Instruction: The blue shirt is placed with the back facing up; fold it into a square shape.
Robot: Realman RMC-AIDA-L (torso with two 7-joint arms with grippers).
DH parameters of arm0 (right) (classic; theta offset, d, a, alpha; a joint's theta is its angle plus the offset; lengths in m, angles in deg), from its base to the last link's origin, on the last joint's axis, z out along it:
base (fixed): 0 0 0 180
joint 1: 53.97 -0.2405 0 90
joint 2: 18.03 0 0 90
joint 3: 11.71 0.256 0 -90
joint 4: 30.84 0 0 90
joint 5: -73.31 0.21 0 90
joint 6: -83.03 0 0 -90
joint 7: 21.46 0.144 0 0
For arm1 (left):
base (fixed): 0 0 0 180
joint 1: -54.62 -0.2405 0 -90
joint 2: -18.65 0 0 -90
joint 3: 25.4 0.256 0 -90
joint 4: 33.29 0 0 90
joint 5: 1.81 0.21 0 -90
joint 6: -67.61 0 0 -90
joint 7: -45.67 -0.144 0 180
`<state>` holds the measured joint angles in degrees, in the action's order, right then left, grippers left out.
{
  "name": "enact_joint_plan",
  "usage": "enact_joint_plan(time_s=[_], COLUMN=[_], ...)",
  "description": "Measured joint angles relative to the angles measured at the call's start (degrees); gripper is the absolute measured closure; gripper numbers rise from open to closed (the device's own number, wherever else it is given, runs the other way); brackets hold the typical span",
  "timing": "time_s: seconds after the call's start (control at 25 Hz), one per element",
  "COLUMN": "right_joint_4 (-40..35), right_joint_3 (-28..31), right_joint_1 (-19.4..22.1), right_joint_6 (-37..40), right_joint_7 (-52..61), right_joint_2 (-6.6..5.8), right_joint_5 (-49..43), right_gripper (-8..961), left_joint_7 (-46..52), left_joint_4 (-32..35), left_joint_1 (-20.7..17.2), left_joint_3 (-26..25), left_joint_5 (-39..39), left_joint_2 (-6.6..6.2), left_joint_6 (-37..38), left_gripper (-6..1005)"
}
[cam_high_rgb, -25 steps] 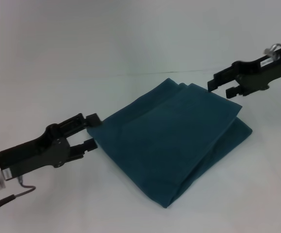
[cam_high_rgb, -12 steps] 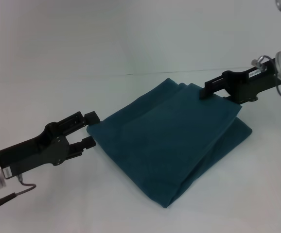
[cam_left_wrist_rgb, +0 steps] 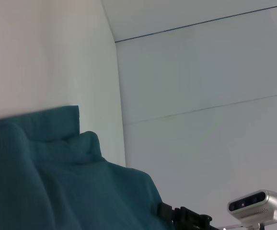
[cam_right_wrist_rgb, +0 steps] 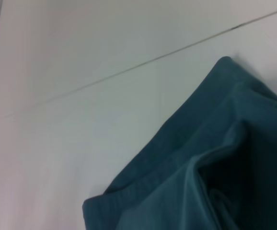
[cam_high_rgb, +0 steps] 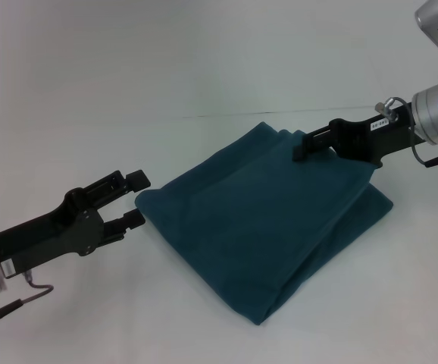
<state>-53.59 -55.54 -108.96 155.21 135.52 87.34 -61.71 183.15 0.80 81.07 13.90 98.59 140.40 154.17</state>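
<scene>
The white table (cam_high_rgb: 166, 68) is filling every view, with a thin dark seam line running across it behind the cloth. The blue shirt (cam_high_rgb: 268, 220) is lying near the middle of it, folded into a rough square set cornerwise like a diamond, plain cloth facing up, with no lettering showing. Layered edges are stacking along its far corner and along its right side, where a lower fold is sticking out past the upper one. In the left wrist view the shirt (cam_left_wrist_rgb: 57, 177) is showing as bunched folds, and in the right wrist view its hemmed corner (cam_right_wrist_rgb: 196, 158) is resting on the white surface, with a dark hollow between the layers.

The left gripper (cam_high_rgb: 135, 199) is hovering just beside the shirt's left corner, its two black fingers spread apart with nothing between them, apparently not touching the cloth. The right gripper (cam_high_rgb: 301, 148) is reaching in from the right over the shirt's far corner; its tip is sitting at or just above the cloth. Its fingers are partly spread, not pressed together.
</scene>
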Motion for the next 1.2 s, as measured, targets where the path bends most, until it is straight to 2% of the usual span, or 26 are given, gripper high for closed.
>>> enact_joint_plan(time_s=[0.16, 0.32, 0.72, 0.92, 1.2], right_joint_4=[0.41, 0.58, 0.15, 0.19, 0.25], right_joint_3=[0.06, -0.20, 0.67, 0.39, 0.23], right_joint_1=[0.11, -0.12, 0.76, 0.65, 0.47], right_joint_6=[-1.83, -2.77, -5.78, -6.07, -5.76], right_joint_7=[-0.08, -0.16, -2.46, -3.04, -2.90], right_joint_2=[0.55, 1.78, 3.34, 3.68, 3.71], right_joint_5=[0.27, 0.29, 1.63, 2.11, 2.00], right_gripper=[320, 321, 324, 547, 698], left_joint_7=[-0.15, -0.16, -0.34, -0.37, -0.38], left_joint_4=[0.01, -0.03, -0.09, -0.09, -0.09], left_joint_1=[0.00, 0.00, -0.06, -0.14, -0.17], left_joint_3=[-0.01, -0.09, -0.19, -0.24, -0.53], left_joint_5=[-0.02, -0.07, -0.13, -0.12, -0.12], left_joint_2=[0.16, 0.34, 0.48, 0.50, 0.51], left_joint_6=[-0.01, -0.06, -0.64, -0.65, -0.59], left_gripper=[80, 80, 80, 80, 79])
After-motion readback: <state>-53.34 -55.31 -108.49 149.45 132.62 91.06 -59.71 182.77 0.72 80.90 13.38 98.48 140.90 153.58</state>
